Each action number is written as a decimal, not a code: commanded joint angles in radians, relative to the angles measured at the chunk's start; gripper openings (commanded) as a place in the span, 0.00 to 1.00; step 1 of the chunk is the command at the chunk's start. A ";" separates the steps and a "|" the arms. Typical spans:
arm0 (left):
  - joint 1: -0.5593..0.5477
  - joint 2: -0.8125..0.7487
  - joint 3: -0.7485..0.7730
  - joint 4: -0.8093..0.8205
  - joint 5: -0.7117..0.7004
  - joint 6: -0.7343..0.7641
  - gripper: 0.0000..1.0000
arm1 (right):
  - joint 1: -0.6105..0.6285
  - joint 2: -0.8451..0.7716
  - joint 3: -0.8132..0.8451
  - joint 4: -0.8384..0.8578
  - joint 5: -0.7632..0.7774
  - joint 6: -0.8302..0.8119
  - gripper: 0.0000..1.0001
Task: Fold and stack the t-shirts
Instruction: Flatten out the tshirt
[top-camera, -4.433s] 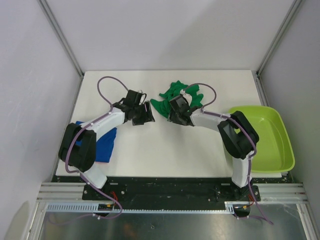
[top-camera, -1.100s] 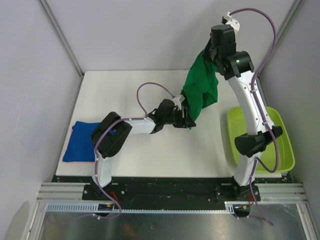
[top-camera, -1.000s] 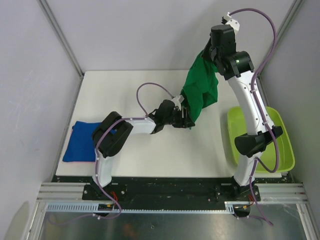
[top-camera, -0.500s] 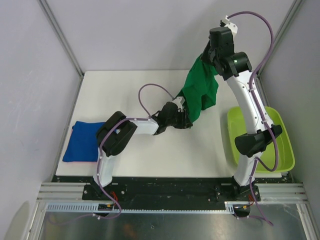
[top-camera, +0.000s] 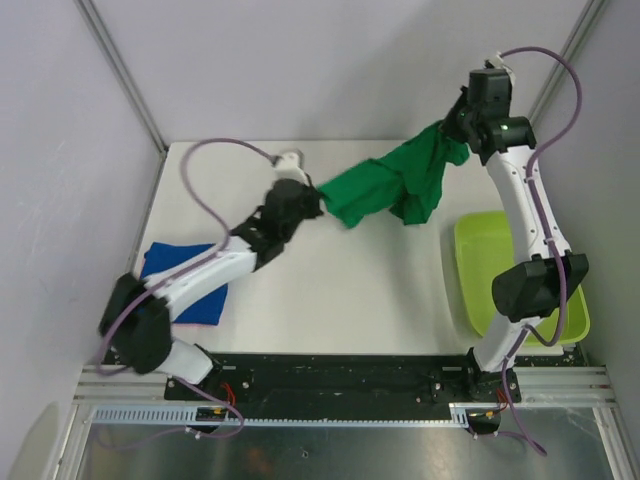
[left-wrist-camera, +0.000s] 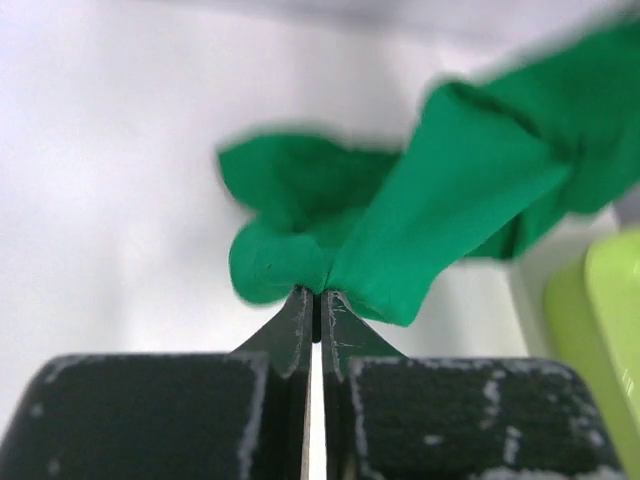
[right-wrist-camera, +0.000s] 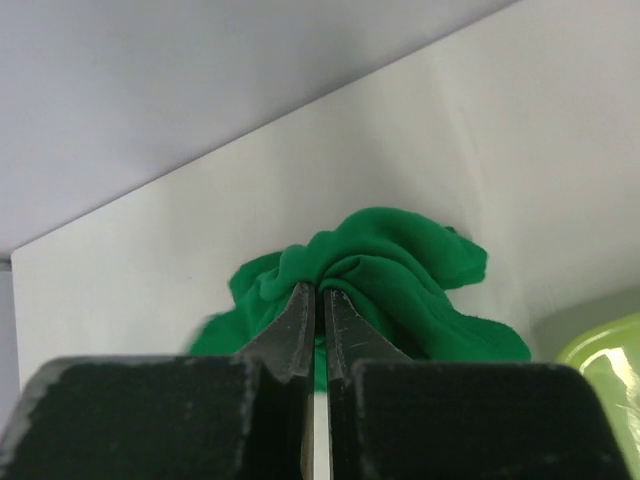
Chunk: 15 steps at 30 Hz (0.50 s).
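dark green t-shirt (top-camera: 385, 190) in midair between left gripper (left-wrist-camera: 316, 300) and right gripper (right-wrist-camera: 320, 292), each tight on it

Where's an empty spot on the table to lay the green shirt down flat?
The biggest bare patch of the table is the middle, between the left arm and the lime tub, on the near side of the held-up green shirt. The left side is crowded: the blue shirt lies there under that arm. The left gripper and right gripper pinch the green shirt.

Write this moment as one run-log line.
left pincer: shut on green t-shirt | right pincer: same shirt, aloft | blue t-shirt: on table
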 joint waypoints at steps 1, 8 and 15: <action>0.055 -0.253 0.049 -0.114 -0.264 0.185 0.00 | -0.052 -0.134 -0.088 0.117 -0.102 -0.002 0.00; 0.067 -0.459 0.111 -0.191 -0.364 0.308 0.00 | -0.116 -0.337 -0.308 0.175 -0.183 0.007 0.00; 0.141 -0.379 0.275 -0.222 -0.327 0.292 0.00 | -0.142 -0.378 -0.424 0.374 -0.300 0.010 0.00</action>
